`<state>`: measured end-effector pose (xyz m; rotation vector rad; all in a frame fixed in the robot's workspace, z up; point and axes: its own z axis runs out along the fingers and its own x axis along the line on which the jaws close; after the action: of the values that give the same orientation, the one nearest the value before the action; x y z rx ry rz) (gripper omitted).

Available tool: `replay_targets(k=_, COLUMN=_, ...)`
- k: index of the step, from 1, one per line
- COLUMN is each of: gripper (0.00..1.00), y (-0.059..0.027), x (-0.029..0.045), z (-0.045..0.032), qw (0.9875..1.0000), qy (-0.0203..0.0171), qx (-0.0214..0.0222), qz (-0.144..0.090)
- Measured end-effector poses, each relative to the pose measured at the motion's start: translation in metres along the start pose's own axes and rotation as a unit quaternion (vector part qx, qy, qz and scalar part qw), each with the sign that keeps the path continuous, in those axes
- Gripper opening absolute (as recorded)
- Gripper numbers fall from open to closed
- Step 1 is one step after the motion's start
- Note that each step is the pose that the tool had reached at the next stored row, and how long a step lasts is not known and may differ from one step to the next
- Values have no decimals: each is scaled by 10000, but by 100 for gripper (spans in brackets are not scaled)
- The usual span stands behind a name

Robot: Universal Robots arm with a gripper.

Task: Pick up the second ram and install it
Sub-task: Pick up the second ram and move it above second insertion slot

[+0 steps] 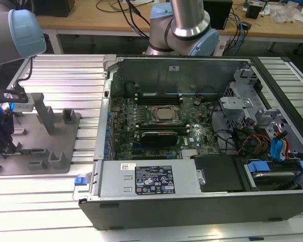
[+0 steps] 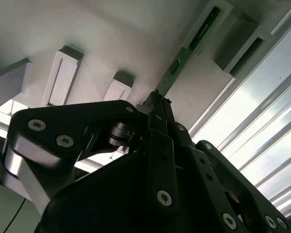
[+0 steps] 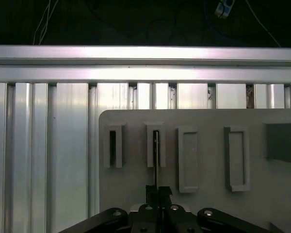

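Over grey fixture, jaws clamped on second ram (edge-on, green)

silver-grey arm tubes with pale blue joint caps; the claw is black, its angular links studded with round silver screws.

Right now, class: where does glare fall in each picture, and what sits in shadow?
Exterior view: glare washes the ribbed aluminium table nearest the camera. Second wrist view: its slats blaze, leaving the black end effector, shut on the long thin green circuit-board stick, in shadow. First wrist view: a bright band crosses the table beyond the grey plastic fixture plate.
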<state>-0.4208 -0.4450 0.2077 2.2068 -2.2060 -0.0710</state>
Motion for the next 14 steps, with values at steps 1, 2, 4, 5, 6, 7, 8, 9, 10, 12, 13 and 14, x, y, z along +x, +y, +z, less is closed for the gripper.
replay_targets(k=1, gripper=9, y=0, x=0, z=-2, qw=10000, qy=0, qx=-1, qz=0)
replay_targets(k=2, gripper=9, y=0, x=0, z=-2, qw=10000, qy=0, qx=-1, qz=0)
replay_targets(k=4, gripper=9, y=0, x=0, z=-4, qw=10000, qy=0, qx=-1, qz=0)
replay_targets(k=5, gripper=9, y=0, x=0, z=-5, qw=10000, qy=1, qx=-1, qz=0)
replay_targets(k=6, gripper=9, y=1, x=0, z=-6, qw=10000, qy=1, qx=-1, qz=0)
replay_targets(k=7, gripper=9, y=1, x=0, z=-6, qw=10000, qy=0, qx=-1, qz=0)
replay_targets(k=8, gripper=9, y=1, x=0, z=-7, qw=10000, qy=1, qx=-1, qz=0)
replay_targets(k=9, gripper=9, y=1, x=1, z=-13, qw=10000, qy=2, qx=-2, qz=0)
replay_targets(k=10, gripper=9, y=2, x=0, z=-29, qw=10000, qy=2, qx=-2, qz=0)
replay_targets(k=12, gripper=9, y=3, x=-1, z=-62, qw=10000, qy=1, qx=-1, qz=0)
replay_targets(k=13, gripper=9, y=4, x=-1, z=-74, qw=10000, qy=1, qx=-1, qz=0)
replay_targets(k=14, gripper=9, y=5, x=-1, z=-93, qw=10000, qy=1, qx=-1, qz=0)
